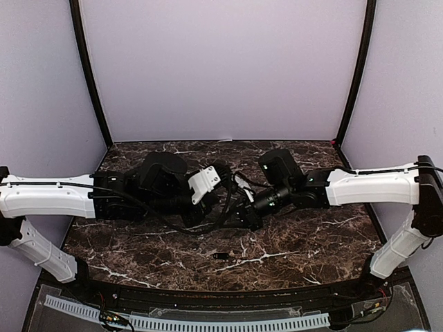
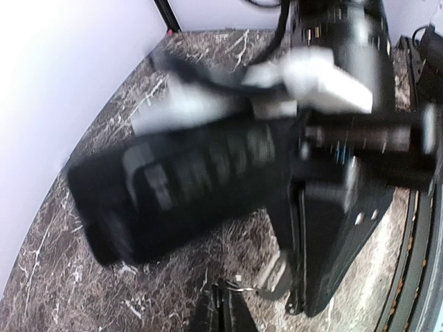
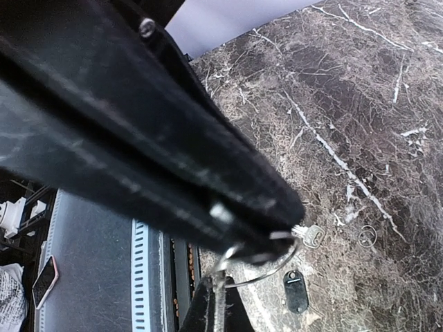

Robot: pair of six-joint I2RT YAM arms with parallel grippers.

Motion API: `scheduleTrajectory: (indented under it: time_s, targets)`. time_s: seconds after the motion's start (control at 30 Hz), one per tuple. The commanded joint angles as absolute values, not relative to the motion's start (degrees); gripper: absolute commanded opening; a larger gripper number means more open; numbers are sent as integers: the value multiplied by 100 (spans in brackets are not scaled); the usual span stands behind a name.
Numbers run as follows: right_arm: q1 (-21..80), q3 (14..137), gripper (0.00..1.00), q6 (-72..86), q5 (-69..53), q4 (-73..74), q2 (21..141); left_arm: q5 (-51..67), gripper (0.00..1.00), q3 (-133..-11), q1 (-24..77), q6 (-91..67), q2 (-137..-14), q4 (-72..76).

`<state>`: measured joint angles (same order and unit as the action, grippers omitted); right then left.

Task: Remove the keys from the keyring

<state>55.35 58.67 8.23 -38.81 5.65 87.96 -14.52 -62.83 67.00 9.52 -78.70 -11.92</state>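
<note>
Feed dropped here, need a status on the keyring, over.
Left gripper and right gripper both shut on the keyring, off the table. Silver key at right gripper's tip; dark key lies loose on the table. Nothing blocking.

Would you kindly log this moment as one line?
left gripper: shut on keyring | right gripper: shut on keyring | silver key: at right gripper's tip | dark key: lying on table

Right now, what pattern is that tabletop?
The tabletop is dark brown marble with white veins, clearest in the right wrist view.
</note>
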Motion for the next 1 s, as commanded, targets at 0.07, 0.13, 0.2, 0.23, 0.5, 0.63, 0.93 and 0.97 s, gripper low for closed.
scheduleTrajectory:
  time_s: [0.07, 0.13, 0.2, 0.23, 0.5, 0.63, 0.93, 0.97]
  targets:
    - [5724, 6079, 0, 746, -3999, 536, 8842, -1477, 0, -6223, 6624, 685, -7611, -671]
    - [5722, 6056, 0, 807, -3981, 460, 8835, -1397, 0, -6179, 6626, 633, -7628, -668]
    - [5722, 6020, 0, 882, -3981, 351, 8805, -1380, 0, -6106, 6627, 595, -7631, -666]
    - [5722, 6001, 0, 921, -3981, 313, 8788, -1399, 0, -6078, 6626, 578, -7625, -675]
    - [5717, 5924, 0, 1122, -4195, 202, 8686, -1746, 0, -5786, 6627, 892, -7445, -697]
    - [5709, 5874, 0, 1125, -4239, 198, 8591, -1892, 0, -5760, 6623, 1003, -7470, -754]
    - [5704, 5836, 0, 1231, -4698, 22, 8499, -1921, 0, -5673, 6622, 1262, -7471, -692]
    - [5704, 5841, 0, 1245, -4730, 7, 8503, -1920, 0, -5660, 6627, 1298, -7466, -693]
